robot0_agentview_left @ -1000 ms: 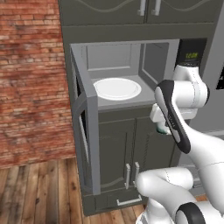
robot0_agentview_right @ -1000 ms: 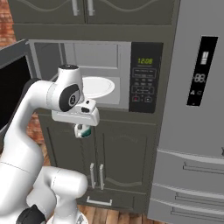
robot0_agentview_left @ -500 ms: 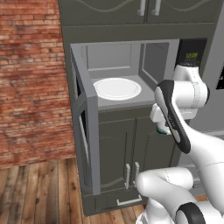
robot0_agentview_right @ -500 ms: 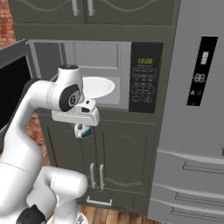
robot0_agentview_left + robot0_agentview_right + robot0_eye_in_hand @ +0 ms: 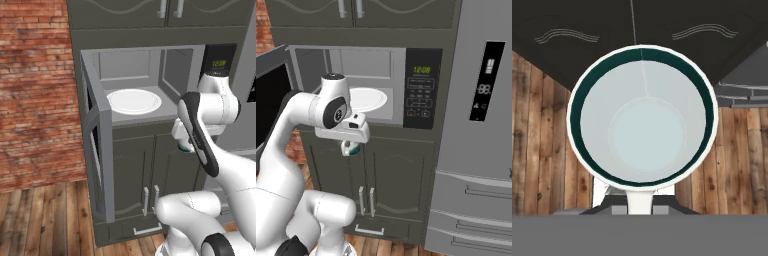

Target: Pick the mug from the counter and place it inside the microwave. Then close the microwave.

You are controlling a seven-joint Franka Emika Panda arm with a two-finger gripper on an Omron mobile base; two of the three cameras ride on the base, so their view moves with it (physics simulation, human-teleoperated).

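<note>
The mug [image 5: 642,117] is seen from above in the hand view: whitish rim, dark teal inner wall, pale bottom, wooden floor beneath it. It hangs under my hand as a small white cylinder with a blue-green part [image 5: 351,148], [image 5: 185,146] in front of the cabinet doors, just below the microwave's sill. My gripper [image 5: 351,145] is shut on the mug. The microwave [image 5: 150,75] stands open, its door [image 5: 98,145] swung out to the left, the white round plate [image 5: 134,101] bare inside. Its keypad panel [image 5: 421,90] shows a green display. The counter is out of view.
A tall grey fridge [image 5: 476,125] stands right of the microwave. Dark cabinet doors [image 5: 388,175] lie below it, upper cabinets above. A brick wall [image 5: 35,85] and wooden floor [image 5: 45,215] are to the left, beyond the open door.
</note>
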